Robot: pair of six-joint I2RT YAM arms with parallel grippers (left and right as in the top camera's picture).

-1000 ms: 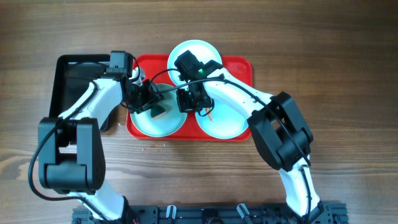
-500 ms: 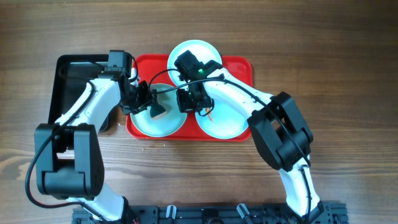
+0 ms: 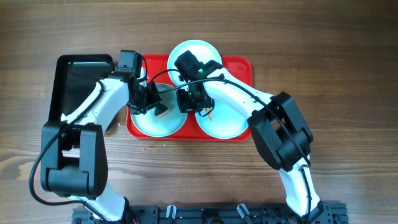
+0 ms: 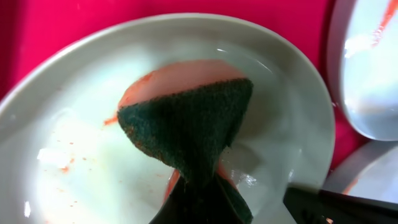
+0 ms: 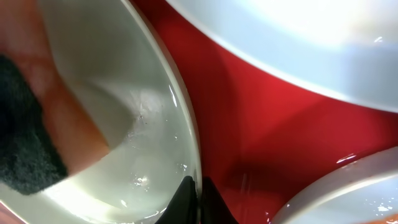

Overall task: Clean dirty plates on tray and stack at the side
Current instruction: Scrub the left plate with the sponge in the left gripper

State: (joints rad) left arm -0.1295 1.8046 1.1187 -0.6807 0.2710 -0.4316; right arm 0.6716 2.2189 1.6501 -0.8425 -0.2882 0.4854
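Three pale plates lie on the red tray (image 3: 242, 70): a left one (image 3: 166, 124), a right one (image 3: 227, 123) and a far one (image 3: 194, 52). My left gripper (image 3: 155, 106) is shut on a green-and-orange sponge (image 4: 189, 121), whose tip rests in the left plate (image 4: 74, 149) among orange specks. My right gripper (image 5: 198, 194) is shut on that plate's right rim (image 5: 186, 118), one finger inside the rim and one outside. The sponge (image 5: 28, 146) also shows in the right wrist view. The right plate carries an orange smear.
A black rectangular tray (image 3: 65, 78) lies left of the red tray, partly under my left arm. Bare wooden table (image 3: 342, 74) surrounds both trays. The far plate (image 5: 298, 43) and right plate (image 5: 354, 186) sit close beside my right gripper.
My left gripper has closed on the sponge and its wrist has shifted slightly right over the left plate. The right arm has not moved.
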